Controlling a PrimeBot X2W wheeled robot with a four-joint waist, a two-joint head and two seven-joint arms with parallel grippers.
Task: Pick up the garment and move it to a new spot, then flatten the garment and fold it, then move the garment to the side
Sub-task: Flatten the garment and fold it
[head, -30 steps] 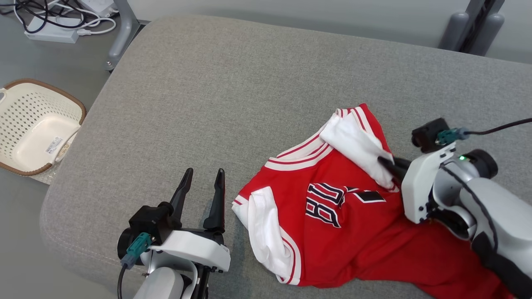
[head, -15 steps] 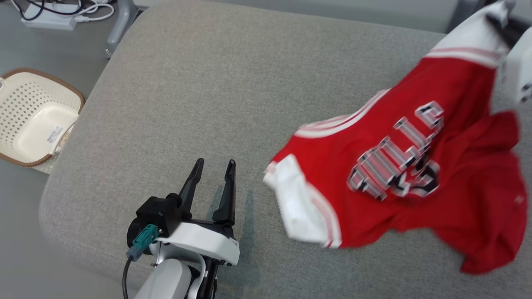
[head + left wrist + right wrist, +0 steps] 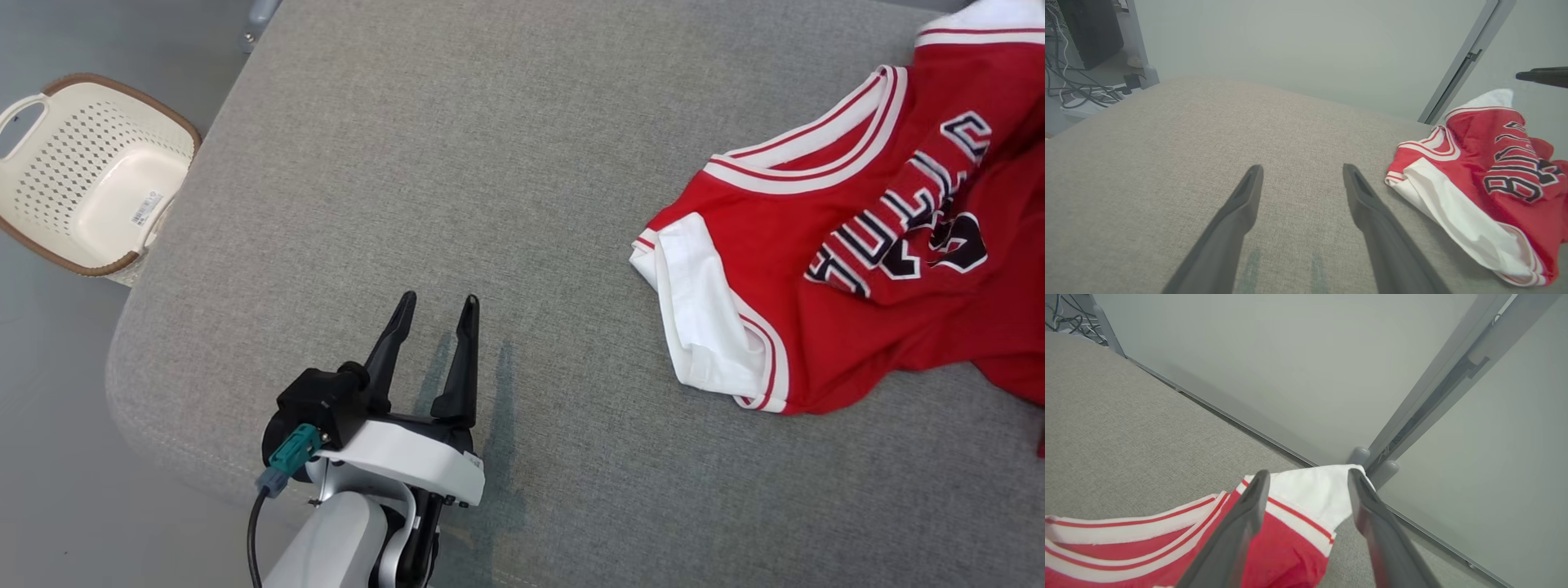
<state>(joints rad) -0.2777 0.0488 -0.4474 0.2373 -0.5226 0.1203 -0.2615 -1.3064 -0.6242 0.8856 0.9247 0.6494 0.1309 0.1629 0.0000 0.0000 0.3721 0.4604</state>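
Observation:
The garment (image 3: 857, 269) is a red jersey with white trim and dark lettering. It lies crumpled at the right of the grey cushioned surface (image 3: 490, 163), partly cut off by the picture's edge. My left gripper (image 3: 438, 300) is open and empty, near the front edge and well left of the garment (image 3: 1494, 179). In the right wrist view my right gripper (image 3: 1309, 473) is open just above the garment's white-edged corner (image 3: 1298, 498), which lies slack on the surface near the back edge. A dark finger (image 3: 1541, 76) of the right gripper hovers above the garment in the left wrist view.
A cream perforated basket (image 3: 90, 171) stands on the floor to the left of the surface. Cables and a power strip (image 3: 1081, 87) lie on the floor at the far left. A grey post (image 3: 1437, 375) and a wall run right behind the back edge.
The right gripper carried the garment up and toward the far right, then opened; the garment now lies slack there. The head camera has shifted. The left gripper stays open.

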